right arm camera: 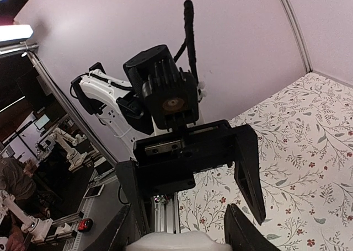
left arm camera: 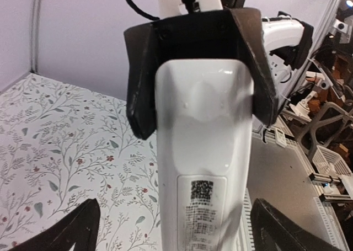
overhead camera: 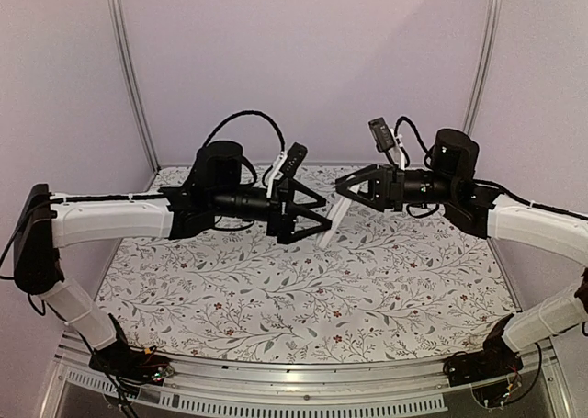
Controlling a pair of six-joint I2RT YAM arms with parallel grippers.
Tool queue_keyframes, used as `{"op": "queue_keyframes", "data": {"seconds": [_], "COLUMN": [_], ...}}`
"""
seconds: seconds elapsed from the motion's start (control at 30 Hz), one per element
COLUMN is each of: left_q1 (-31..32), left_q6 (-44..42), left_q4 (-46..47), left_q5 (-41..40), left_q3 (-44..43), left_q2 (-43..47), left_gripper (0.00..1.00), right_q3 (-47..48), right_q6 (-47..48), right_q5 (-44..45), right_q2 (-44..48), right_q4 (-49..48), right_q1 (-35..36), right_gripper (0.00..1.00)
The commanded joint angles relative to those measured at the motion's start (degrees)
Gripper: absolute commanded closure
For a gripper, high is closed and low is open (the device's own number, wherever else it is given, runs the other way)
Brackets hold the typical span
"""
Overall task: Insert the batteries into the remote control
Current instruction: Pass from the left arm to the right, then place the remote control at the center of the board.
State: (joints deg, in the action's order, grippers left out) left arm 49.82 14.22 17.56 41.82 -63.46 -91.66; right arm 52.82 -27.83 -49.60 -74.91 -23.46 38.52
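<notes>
The remote control (overhead camera: 329, 223) is a slim white bar held in the air between the two arms, above the middle of the table. My right gripper (overhead camera: 344, 191) is shut on its upper end. In the left wrist view the remote's back (left arm camera: 204, 151) faces the camera with a QR label, and the right gripper's black jaws clamp its far end. My left gripper (overhead camera: 322, 216) is open, its fingers (left arm camera: 71, 229) wide on both sides of the remote, not touching it. In the right wrist view only the remote's end (right arm camera: 174, 241) shows. The batteries are not in view.
The floral tablecloth (overhead camera: 276, 289) covers the table below. An aluminium rail (overhead camera: 303, 381) runs along the near edge. Upright frame posts (overhead camera: 129, 69) stand at the back corners. Other robot stations (left arm camera: 325, 96) lie beyond the table's side.
</notes>
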Motion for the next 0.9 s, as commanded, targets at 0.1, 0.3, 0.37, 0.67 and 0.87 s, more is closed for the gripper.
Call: {"op": "queue_keyframes", "data": {"seconds": [0.1,0.3,0.37,0.67,0.87], "left_q1": [-4.1,-6.4,-6.9,-7.3,-7.4], "left_q6": [-2.4,0.2,0.8,1.1,1.4], "left_q4": [-6.0,-14.1,-16.5,-17.4,-19.8], "left_q5": [-27.2,-45.1,-46.6,-49.9,-51.7], "left_q3": [7.1,9.9,10.0,12.5,13.8], "left_q2": [12.1,16.8,16.8,17.6,18.3], "left_gripper": [0.01,0.01,0.00,0.00,0.00], "right_q3": [13.1,24.3,28.1,48.2,59.7], "right_q6": [8.2,14.4,16.4,24.2,27.2], "right_q5": [11.7,17.9,20.5,35.2,42.9], "right_q2": [-7.0,-16.1,-20.0,-39.0,-51.7], "right_q4": [30.0,50.3,56.4,80.6,90.3], "right_q1": [0.4,0.6,1.1,6.8,9.9], "right_gripper": [0.85,0.86,0.86,0.86,0.84]}}
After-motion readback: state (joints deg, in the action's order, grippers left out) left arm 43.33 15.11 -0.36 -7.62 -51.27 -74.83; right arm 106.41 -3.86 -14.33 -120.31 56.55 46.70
